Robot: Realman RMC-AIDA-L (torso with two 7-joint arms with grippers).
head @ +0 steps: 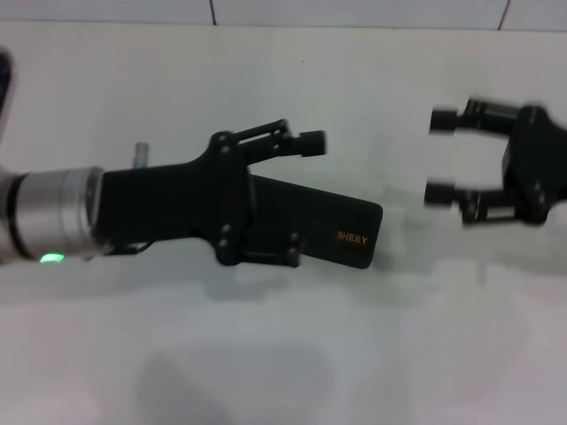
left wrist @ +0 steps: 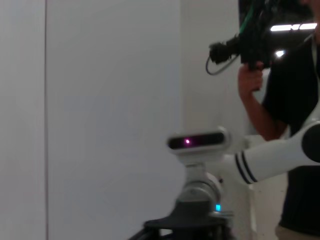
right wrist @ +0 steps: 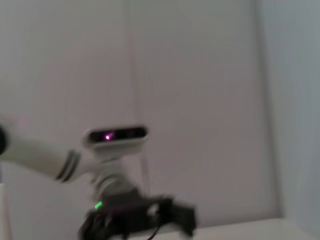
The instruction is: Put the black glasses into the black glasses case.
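Black glasses case (head: 341,232) is lying closed on the white table (head: 283,354), orange lettering facing up near its right end. My left gripper (head: 301,197) is hovering over its left half, fingers spread wide, grasping nothing. My right gripper (head: 443,158) is hanging well apart to the right, likewise released. Only the head view is showing the case; both wrist views are showing the other arm's wrist camera (left wrist: 196,141) against a wall, and the left one a person (left wrist: 290,100).
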